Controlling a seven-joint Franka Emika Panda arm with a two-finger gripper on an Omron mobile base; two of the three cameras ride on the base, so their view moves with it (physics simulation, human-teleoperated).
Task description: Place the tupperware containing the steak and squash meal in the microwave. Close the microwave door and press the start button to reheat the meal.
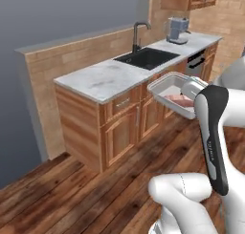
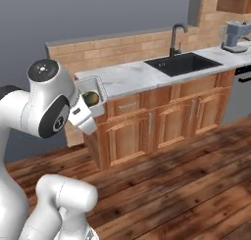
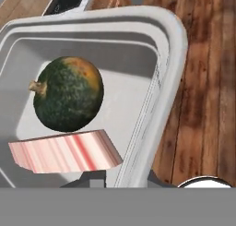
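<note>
My gripper (image 3: pixel 123 179) is shut on the near rim of the clear tupperware (image 3: pixel 170 45) and holds it in the air. Inside lie a dark green squash with an orange patch (image 3: pixel 68 93) and a pinkish-red steak slab (image 3: pixel 64 151). In the left base view the tupperware (image 1: pixel 165 85) hangs beside the counter front, above the wooden floor, with the steak (image 1: pixel 181 100) showing. From the right base view the tupperware (image 2: pixel 96 89) sits just past my wrist and gripper, squash (image 2: pixel 89 97) visible. The microwave and its door are out of view.
A marble-topped counter (image 1: pixel 105 78) with wooden cabinets runs along a brick back wall. It holds a black sink (image 1: pixel 147 57) with a dark faucet (image 1: pixel 136 35) and a grey coffee machine (image 1: pixel 178 30). A dishwasher front (image 1: pixel 196 63) stands past the cabinets. Wooden floor (image 2: pixel 186 185) spreads in front.
</note>
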